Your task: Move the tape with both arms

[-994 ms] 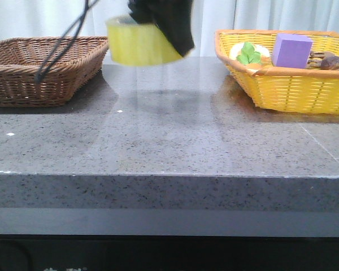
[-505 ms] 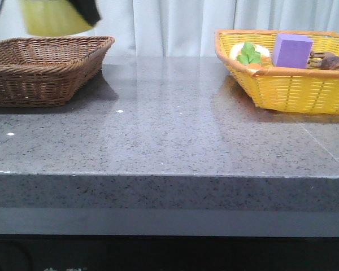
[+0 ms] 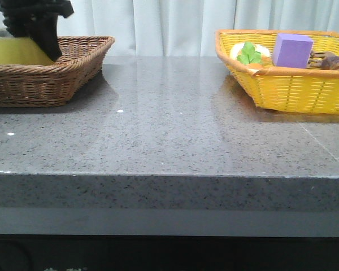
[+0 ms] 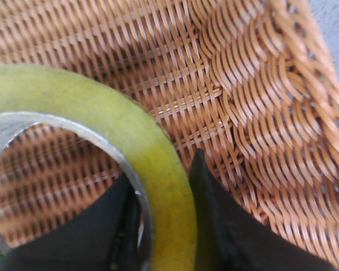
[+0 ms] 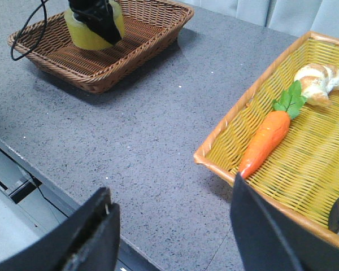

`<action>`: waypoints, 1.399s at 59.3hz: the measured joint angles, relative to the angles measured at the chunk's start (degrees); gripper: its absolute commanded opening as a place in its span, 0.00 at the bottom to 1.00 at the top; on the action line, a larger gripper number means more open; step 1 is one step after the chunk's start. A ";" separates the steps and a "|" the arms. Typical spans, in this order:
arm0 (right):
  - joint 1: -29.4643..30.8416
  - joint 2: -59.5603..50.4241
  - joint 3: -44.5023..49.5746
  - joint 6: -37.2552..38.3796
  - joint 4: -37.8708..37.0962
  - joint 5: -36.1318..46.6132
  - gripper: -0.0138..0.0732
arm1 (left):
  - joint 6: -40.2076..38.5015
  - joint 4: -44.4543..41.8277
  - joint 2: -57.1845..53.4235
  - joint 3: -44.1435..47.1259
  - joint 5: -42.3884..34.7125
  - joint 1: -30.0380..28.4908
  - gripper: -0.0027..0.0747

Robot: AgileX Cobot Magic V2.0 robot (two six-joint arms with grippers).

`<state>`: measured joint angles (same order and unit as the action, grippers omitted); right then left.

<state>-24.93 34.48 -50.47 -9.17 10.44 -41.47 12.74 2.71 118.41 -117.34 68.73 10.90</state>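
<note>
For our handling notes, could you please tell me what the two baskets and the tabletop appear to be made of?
The brown basket looks like woven wicker or rattan, matte, with a braided rim. The yellow basket shows a similar weave in a glossier strand with an orange rim, possibly plastic or dyed cane. The tabletop looks like polished grey speckled stone, granite or composite, since it shows faint reflections.

Carrot (image 5: 266, 135) in yellow basket (image 5: 226, 132)

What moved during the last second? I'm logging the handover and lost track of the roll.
The left gripper carried the tape leftward from mid-table and lowered it into the brown basket, still clamped on its wall. The yellow basket and purple block stayed put.
</note>
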 measured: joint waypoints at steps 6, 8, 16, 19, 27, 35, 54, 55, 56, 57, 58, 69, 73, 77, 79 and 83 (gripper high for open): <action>0.00 0.00 0.00 0.00 0.00 0.00 0.68 | 0.00 0.10 1.15 0.00 -0.72 0.00 0.41; 0.00 0.00 0.00 0.00 0.00 0.00 0.68 | 0.00 0.10 1.29 0.00 -1.15 0.00 0.48; 0.00 0.00 0.00 0.00 0.00 0.00 0.68 | -0.78 0.21 1.43 -0.12 -1.89 0.00 0.60; 0.00 0.00 0.00 0.00 0.00 0.00 0.68 | -1.17 0.21 1.43 -0.34 -1.89 0.00 0.60; 0.00 0.00 0.00 0.00 0.00 0.00 0.68 | -1.36 0.14 1.43 -1.20 -1.32 0.00 0.60; 0.00 0.00 0.00 0.00 0.00 0.00 0.68 | -2.33 0.14 1.43 -3.41 1.45 0.00 0.60; 0.00 0.00 0.00 0.00 0.00 0.00 0.68 | -8.51 0.14 -4.44 -4.87 3.01 0.58 0.58; 0.00 0.00 0.00 0.00 0.00 0.00 0.68 | -8.74 0.14 -4.95 -4.65 3.01 0.74 0.58; 0.00 0.00 0.00 0.00 0.00 0.00 0.68 | -8.86 0.14 -5.76 -4.24 3.01 1.14 0.58; 0.00 0.00 0.00 0.00 0.00 0.00 0.68 | -9.01 0.14 -6.32 -3.94 3.01 1.41 0.58; 0.00 0.00 0.00 0.00 0.00 0.00 0.68 | -9.11 0.09 -7.15 -3.59 3.01 1.87 0.58; 0.00 0.00 0.00 0.00 0.00 0.00 0.68 | -9.65 -0.37 -14.69 3.93 2.75 6.55 0.58; 0.00 0.00 0.00 0.00 0.00 0.00 0.68 | -9.73 -0.37 -18.33 7.61 1.53 8.07 0.58; 0.00 0.00 0.00 0.00 0.00 0.00 0.68 | -9.73 -0.37 -21.88 12.10 -0.66 9.11 0.58; 0.00 0.00 0.00 0.00 0.00 0.00 0.68 | -9.73 -0.37 -23.54 13.97 -1.62 9.55 0.58; 0.00 0.00 0.00 0.00 0.00 0.00 0.68 | -9.73 -0.46 -27.80 18.71 -4.11 10.60 0.58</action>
<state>-24.93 34.48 -50.47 -9.17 10.44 -41.47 3.00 2.25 90.61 -98.64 64.62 21.50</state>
